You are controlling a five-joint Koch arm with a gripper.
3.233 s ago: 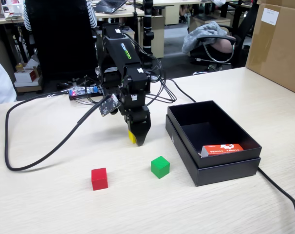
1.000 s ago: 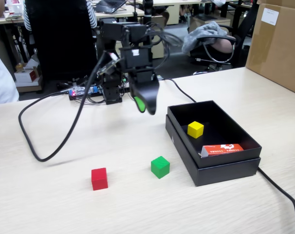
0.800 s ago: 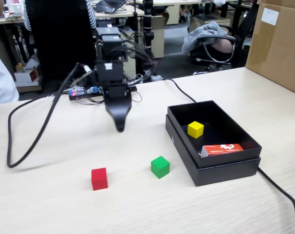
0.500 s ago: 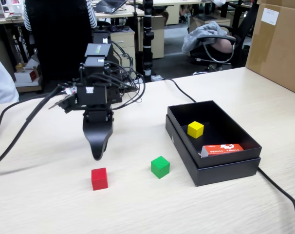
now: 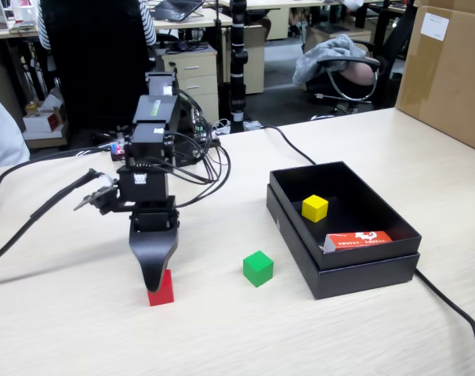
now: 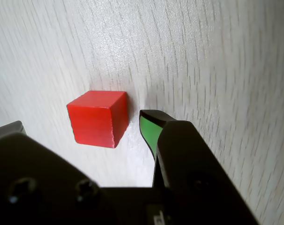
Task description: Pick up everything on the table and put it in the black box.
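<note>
- Our gripper (image 5: 153, 283) hangs tip-down right at the red cube (image 6: 99, 118); wrist view shows one green-padded jaw just beside it, other jaw hidden, so we can't tell if it's open or closed.
- Green cube (image 5: 258, 268) sits on the table (image 5: 222, 337), near the black box (image 5: 363, 274).
- Yellow cube (image 5: 314, 207) is in the box with a red-and-white packet (image 5: 359, 239).

An office: a grey swivel chair (image 5: 335, 66) draped with what may be cloth, a drawer cabinet (image 5: 192, 70) behind.
</note>
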